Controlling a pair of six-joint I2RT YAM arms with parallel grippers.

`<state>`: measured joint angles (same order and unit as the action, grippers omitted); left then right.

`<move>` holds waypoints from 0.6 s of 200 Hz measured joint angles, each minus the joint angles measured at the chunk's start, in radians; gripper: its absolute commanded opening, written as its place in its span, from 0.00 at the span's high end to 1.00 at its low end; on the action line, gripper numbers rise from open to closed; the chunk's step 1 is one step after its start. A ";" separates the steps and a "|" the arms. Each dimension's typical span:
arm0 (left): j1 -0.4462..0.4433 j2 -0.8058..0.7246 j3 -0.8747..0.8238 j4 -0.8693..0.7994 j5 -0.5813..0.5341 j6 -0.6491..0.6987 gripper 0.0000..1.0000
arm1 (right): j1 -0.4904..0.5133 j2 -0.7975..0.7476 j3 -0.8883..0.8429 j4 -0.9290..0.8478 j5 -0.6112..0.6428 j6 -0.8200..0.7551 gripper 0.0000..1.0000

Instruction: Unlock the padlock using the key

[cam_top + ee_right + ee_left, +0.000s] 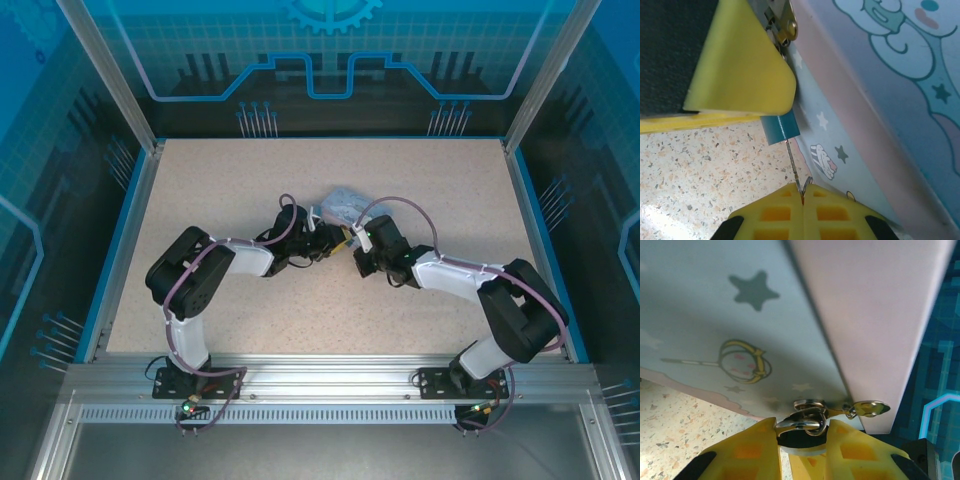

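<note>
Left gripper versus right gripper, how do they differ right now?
The left gripper clamps the padlock, its jaws held apart by it; the right gripper is pinched fully shut on the thin key. The left gripper reaches the tin from the left, the right gripper from the right. Both have yellow fingers.

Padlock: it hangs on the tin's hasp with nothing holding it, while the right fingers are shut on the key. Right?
Wrong on one point: the padlock is held, its body clamped between the fingers of the left gripper, as the left wrist view shows. It does hang on the tin's hasp, and the right gripper is shut on the key.
</note>
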<state>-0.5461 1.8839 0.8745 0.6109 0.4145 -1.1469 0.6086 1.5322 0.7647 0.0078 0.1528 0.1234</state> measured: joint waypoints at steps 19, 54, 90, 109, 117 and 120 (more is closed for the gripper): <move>0.000 0.000 0.000 0.000 0.000 -0.004 0.93 | 0.000 0.000 0.000 0.001 -0.001 0.000 1.00; 0.000 0.000 0.000 0.001 0.000 -0.006 0.93 | 0.000 0.000 -0.003 0.009 -0.003 -0.001 1.00; 0.000 0.000 0.000 0.005 0.002 -0.006 0.93 | -0.001 -0.018 -0.027 0.036 -0.008 -0.001 1.00; 0.000 0.000 0.000 0.007 0.007 -0.006 0.93 | -0.002 -0.028 -0.037 0.049 -0.012 -0.001 1.00; 0.000 0.000 0.000 0.007 0.009 -0.006 0.93 | -0.003 -0.032 -0.040 0.055 -0.014 -0.002 1.00; 0.000 0.000 0.000 0.007 0.009 -0.006 0.93 | -0.003 -0.033 -0.041 0.057 -0.014 -0.002 1.00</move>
<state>-0.5461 1.8839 0.8745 0.6182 0.4236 -1.1530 0.6056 1.4990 0.7238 0.0647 0.1383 0.1219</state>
